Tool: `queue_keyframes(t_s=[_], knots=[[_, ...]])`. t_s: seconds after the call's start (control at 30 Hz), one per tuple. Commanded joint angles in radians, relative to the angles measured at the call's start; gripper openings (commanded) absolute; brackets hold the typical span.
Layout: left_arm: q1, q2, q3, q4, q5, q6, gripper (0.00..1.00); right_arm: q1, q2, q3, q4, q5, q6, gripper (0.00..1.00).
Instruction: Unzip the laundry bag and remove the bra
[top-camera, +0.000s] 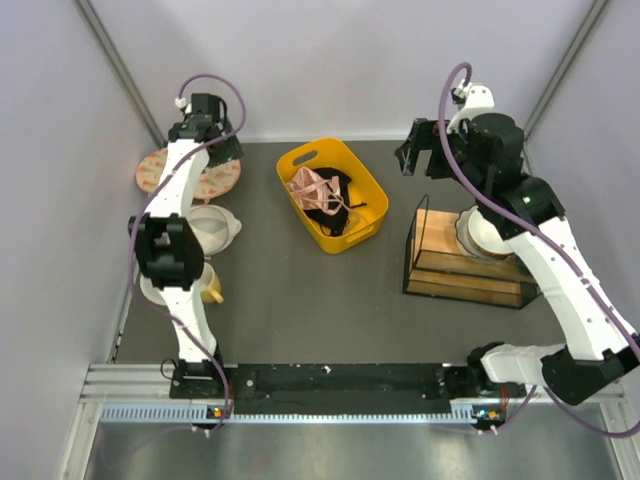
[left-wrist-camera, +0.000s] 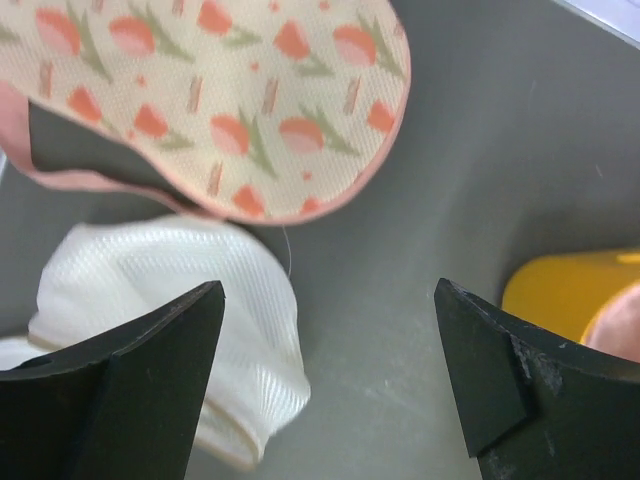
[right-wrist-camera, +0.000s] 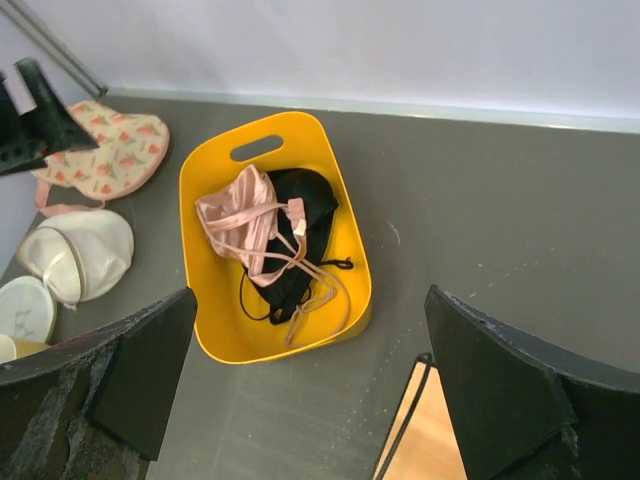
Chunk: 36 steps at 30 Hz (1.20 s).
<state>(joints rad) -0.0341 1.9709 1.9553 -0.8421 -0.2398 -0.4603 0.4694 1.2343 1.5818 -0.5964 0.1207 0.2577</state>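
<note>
Closest to me, just past the arm bases on the dark bench (top-camera: 300, 310), the left arm runs up the left side over a white round plate (top-camera: 148, 290). A small yellow thing (top-camera: 213, 293) beside it I can't make out. A little further on lies the bra (top-camera: 215, 227), white and padded, out in the open on the bench, just on the near side of the laundry bag (top-camera: 225, 180). On the right, at about the same depth, stands a black wire frame with a wooden floor (top-camera: 450, 272), with a white round thing (top-camera: 483, 238) inside it, partly under the right arm. Further back the left claw (left-wrist-camera: 328, 300) hangs over the spot where bra and bag meet, its black fingers (left-wrist-camera: 150, 380) spread wide with nothing between them. The bag lies flat near the left wall, printed with small orange-red flowers, and a dark gap shows along its pink edging. In the middle sits the yellow basket (top-camera: 362, 178), well apart from the bag, holding a pink strappy garment (top-camera: 308, 185) lying over a black garment (top-camera: 338, 210). The right claw (right-wrist-camera: 308, 296) is up in the air beyond the frame, turned toward the basket, jaws wide and empty. Grey walls close off the back.
</note>
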Motion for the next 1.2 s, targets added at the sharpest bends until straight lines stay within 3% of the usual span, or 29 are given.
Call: queue_keyframes(t_s=[0.0,0.37,0.7,0.8,0.83,0.93,0.97,1.03,1.17], knots=[[-0.084,0.161,0.162,-0.014,-0.216,0.167,0.92,0.008,0.034,0.001,0.046,-0.062,0.012,0.99],[-0.138,0.339,0.194,0.086,-0.415,0.344,0.90,0.008,0.096,0.009,0.066,-0.147,0.040,0.99],[-0.096,0.417,0.205,0.158,-0.377,0.393,0.86,0.008,0.136,0.023,0.066,-0.154,0.048,0.99],[-0.087,0.436,0.215,0.176,-0.355,0.397,0.79,0.008,0.149,0.029,0.067,-0.165,0.054,0.99],[-0.087,0.442,0.221,0.176,-0.349,0.406,0.76,0.006,0.152,0.032,0.067,-0.167,0.058,0.99],[-0.086,0.464,0.244,0.176,-0.332,0.408,0.49,0.008,0.168,0.044,0.067,-0.179,0.066,0.99],[-0.086,0.468,0.249,0.175,-0.331,0.411,0.25,0.008,0.172,0.049,0.067,-0.190,0.068,0.99],[-0.086,0.464,0.260,0.166,-0.357,0.401,0.00,0.008,0.185,0.061,0.067,-0.203,0.072,0.99],[-0.089,0.372,0.254,0.149,-0.388,0.376,0.00,0.008,0.202,0.073,0.066,-0.222,0.078,0.99]])
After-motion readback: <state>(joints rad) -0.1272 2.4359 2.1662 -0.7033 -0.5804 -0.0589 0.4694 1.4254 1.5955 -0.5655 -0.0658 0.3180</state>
